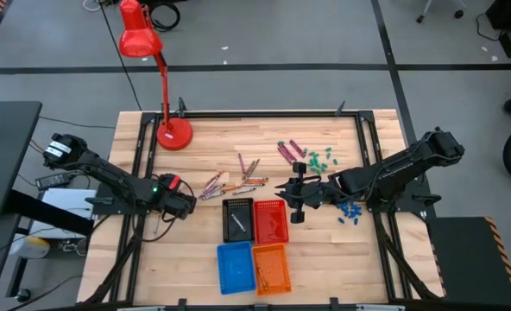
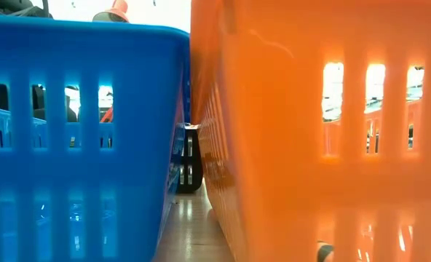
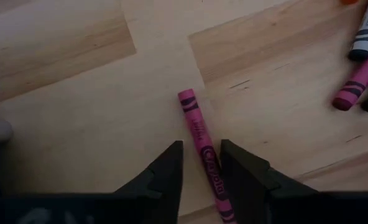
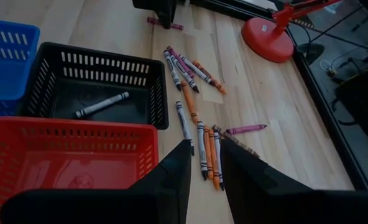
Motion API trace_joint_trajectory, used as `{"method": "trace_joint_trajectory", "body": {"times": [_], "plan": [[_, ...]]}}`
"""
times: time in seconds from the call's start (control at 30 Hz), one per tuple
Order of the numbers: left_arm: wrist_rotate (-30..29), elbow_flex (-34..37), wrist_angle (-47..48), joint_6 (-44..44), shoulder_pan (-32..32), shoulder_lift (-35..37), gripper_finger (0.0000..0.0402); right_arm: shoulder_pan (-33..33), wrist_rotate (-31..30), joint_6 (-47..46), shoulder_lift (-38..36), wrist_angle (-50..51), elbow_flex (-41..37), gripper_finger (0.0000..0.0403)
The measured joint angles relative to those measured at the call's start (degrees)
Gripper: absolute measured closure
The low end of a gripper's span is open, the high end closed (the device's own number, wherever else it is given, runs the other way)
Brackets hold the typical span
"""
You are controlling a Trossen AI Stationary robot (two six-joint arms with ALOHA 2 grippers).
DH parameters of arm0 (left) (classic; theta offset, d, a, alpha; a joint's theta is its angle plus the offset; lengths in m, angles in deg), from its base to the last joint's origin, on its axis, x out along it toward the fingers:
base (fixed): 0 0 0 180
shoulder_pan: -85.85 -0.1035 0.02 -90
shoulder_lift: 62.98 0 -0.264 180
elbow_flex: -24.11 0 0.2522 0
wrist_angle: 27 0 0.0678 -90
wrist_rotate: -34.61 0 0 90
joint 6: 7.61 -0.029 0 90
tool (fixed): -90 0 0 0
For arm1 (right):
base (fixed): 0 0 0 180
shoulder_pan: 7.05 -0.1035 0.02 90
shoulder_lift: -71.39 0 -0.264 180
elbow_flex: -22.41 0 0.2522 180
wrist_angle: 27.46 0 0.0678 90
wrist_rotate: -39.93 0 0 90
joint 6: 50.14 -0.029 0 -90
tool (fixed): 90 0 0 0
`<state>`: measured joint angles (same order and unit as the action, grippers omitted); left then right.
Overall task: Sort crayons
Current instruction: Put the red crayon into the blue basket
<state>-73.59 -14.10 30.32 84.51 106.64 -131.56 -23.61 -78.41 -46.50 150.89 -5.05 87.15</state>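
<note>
A magenta crayon (image 3: 202, 147) lies flat on the wooden table (image 3: 78, 93), its lower half between the fingers of the left gripper (image 3: 201, 163); whether they pinch it cannot be told. More crayons (image 4: 199, 134) lie scattered ahead of the right gripper (image 4: 206, 163), whose narrowly parted fingers hold nothing. A grey crayon (image 4: 101, 104) rests in the black basket (image 4: 97, 62), beside the red basket (image 4: 66, 134).
</note>
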Motion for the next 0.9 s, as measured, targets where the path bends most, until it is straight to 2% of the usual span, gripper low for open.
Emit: {"method": "trace_joint_trajectory", "body": {"times": [0.4, 0.67, 0.9], "plan": [[0.23, 0.02, -0.17, -3.68, 0.0, 0.0, 0.0365, 0.0, -0.02, 0.0, 0.04, 0.04, 0.0, 0.0312], [-0.33, -0.53, 0.1, -7.8, 0.02, -0.07, 0.0367, 0.0, -0.02, 0.0, 0.04, 0.06, 0.02, 0.0312], [-4.46, -3.78, 0.59, -12.38, 0.1, -0.17, 0.0367, 0.0, -0.02, -0.01, 0.04, 0.1, 0.02, 0.0312]]}}
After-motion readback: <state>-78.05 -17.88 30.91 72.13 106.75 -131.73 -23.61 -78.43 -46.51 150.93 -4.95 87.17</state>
